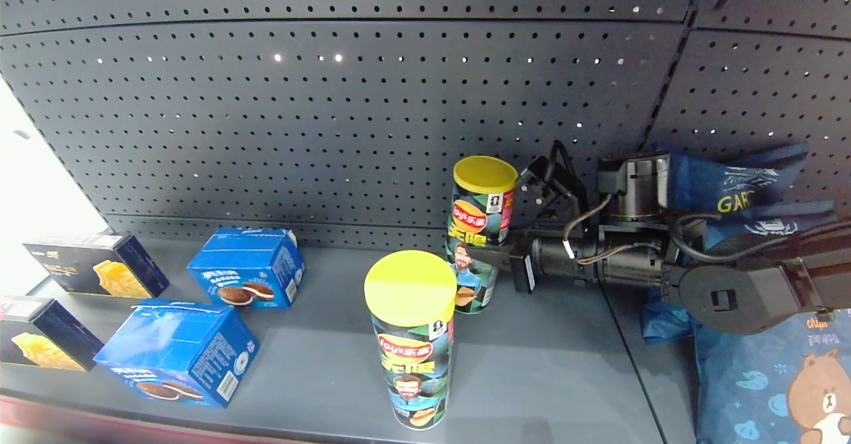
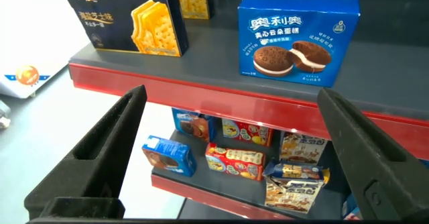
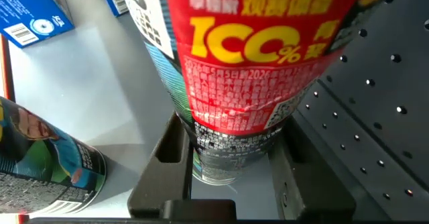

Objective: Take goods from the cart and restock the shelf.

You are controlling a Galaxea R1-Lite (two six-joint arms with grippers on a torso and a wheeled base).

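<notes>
Your right pincer (image 1: pixel 492 254) is clenched on the chip can (image 1: pixel 482 218), a tall tube with a yellow lid, a red logo panel and a cartoon face on a dark green wrap. It stands upright close to the pegboard back wall (image 1: pixel 332 131), though you cannot tell whether its base touches the shelf (image 1: pixel 545 364). A second, matching can (image 1: pixel 412 351) stands in front of that can and slightly to its left, near the shelf's front edge. Two blue biscuit boxes (image 1: pixel 249 268) lie well to the held can's left, with bare shelf between. Blue snack bags (image 1: pixel 764 377) crowd the space to its right, behind your arm. Your left pincer (image 2: pixel 232 96) is released, its fingers spread wide before the shelf's red front lip (image 2: pixel 201 90).
</notes>
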